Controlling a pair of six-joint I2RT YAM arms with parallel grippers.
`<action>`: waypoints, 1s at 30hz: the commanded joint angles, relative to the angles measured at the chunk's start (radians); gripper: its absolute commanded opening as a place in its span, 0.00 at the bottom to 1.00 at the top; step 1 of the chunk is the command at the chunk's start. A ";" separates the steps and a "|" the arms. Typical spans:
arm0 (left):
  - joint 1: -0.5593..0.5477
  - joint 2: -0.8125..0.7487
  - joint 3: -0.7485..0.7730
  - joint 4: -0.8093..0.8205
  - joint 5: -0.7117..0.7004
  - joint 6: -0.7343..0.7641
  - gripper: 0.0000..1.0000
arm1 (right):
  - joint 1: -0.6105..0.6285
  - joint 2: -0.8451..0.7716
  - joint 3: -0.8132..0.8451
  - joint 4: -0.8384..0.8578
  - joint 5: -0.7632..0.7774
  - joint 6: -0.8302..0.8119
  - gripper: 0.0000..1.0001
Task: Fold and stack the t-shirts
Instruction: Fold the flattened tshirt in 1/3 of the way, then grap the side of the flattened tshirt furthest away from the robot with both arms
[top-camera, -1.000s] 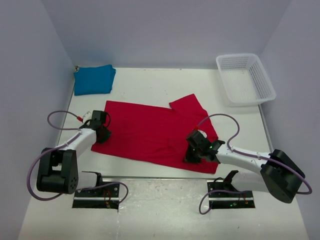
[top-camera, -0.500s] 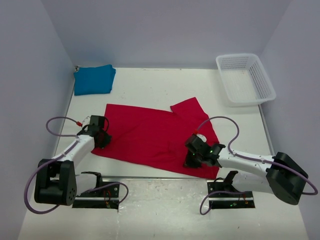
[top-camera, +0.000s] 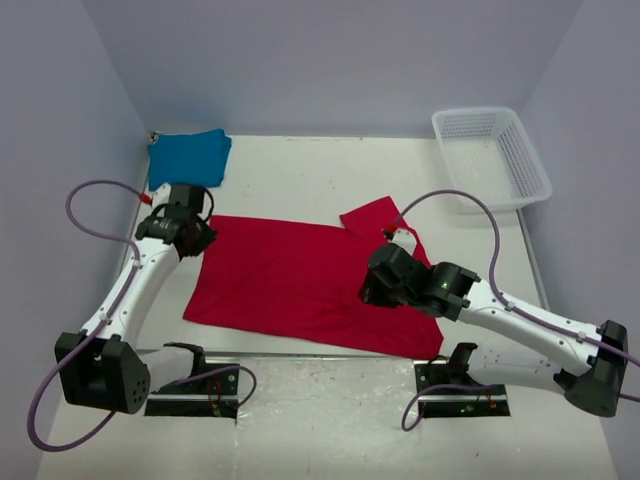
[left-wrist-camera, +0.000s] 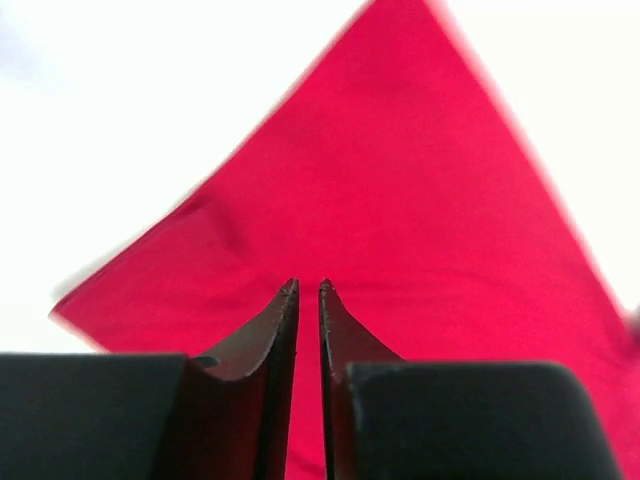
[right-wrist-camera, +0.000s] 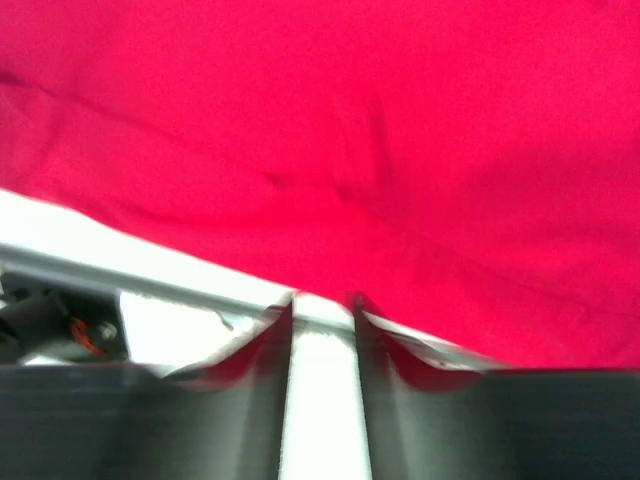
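The red t-shirt (top-camera: 290, 280) lies spread flat across the middle of the table, one sleeve pointing to the back right. The teal t-shirt (top-camera: 188, 158) sits folded in the back left corner. My left gripper (top-camera: 192, 233) hovers over the red shirt's back left corner. Its jaws stand slightly apart, with only the red cloth (left-wrist-camera: 400, 180) below showing through the narrow gap at the left gripper (left-wrist-camera: 307, 287). My right gripper (top-camera: 376, 290) hangs above the shirt's right part. In the right wrist view, the right gripper (right-wrist-camera: 322, 298) is open and empty, above the red cloth (right-wrist-camera: 350, 120) near the table's front edge.
A white mesh basket (top-camera: 520, 150) stands at the back right. Grey walls close in the left, back and right sides. The arm bases and their mounting plates (top-camera: 195, 390) sit along the near edge.
Both grippers have let go of the red shirt's near part and risen. The left one swung toward the shirt's back left corner, and the right one moved up and back. The jaws have parted.
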 joint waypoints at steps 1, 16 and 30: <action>-0.081 0.078 0.172 0.080 0.016 0.100 0.16 | -0.009 0.032 0.154 -0.107 0.220 -0.097 0.38; -0.402 0.993 0.977 0.466 0.443 0.588 0.48 | -0.400 0.093 0.280 -0.200 0.298 -0.286 0.75; -0.402 1.306 1.220 0.651 0.720 0.651 0.60 | -0.523 0.061 0.082 -0.085 0.149 -0.360 0.74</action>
